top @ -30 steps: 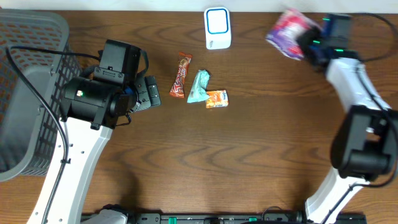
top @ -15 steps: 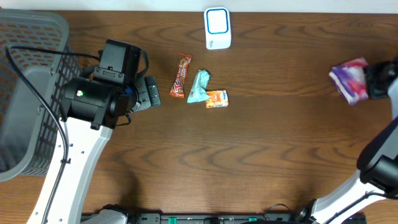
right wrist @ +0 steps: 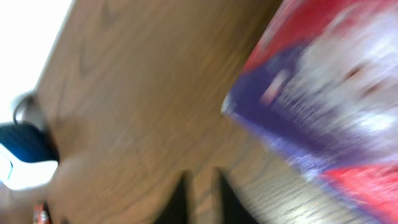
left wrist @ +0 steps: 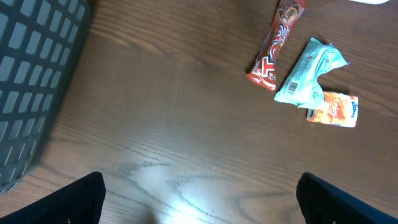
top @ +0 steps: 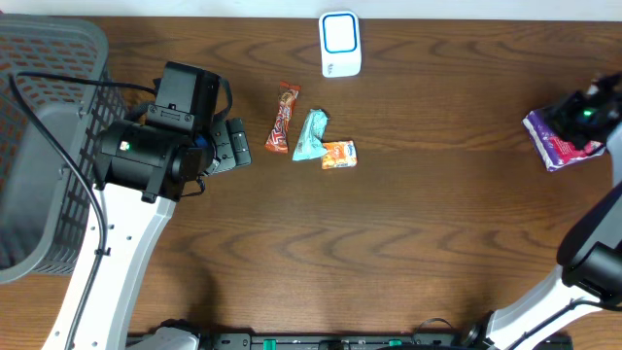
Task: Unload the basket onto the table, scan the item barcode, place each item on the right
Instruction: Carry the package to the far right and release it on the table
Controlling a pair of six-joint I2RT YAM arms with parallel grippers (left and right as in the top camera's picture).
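A purple, pink and white snack packet (top: 556, 139) lies on the table at the far right. My right gripper (top: 586, 110) is just above its upper edge. In the right wrist view the packet (right wrist: 329, 93) fills the upper right, blurred, and my right gripper (right wrist: 202, 199) is shut with only bare wood at its tips. The white barcode scanner (top: 340, 44) stands at the back centre. My left gripper (left wrist: 199, 202) stands wide open over bare table, left of a red bar (left wrist: 278, 43), a teal packet (left wrist: 308, 71) and an orange packet (left wrist: 336, 110).
A grey mesh basket (top: 39, 146) takes up the left end of the table, close beside my left arm. The red bar (top: 284, 119), teal packet (top: 311, 136) and orange packet (top: 339, 155) lie together in the middle. The packet on the right is near the table's edge.
My right arm swung the purple packet away from the scanner to the far right and lowered it. Its jaws opened, let the packet go and came together again. The left arm stayed still.
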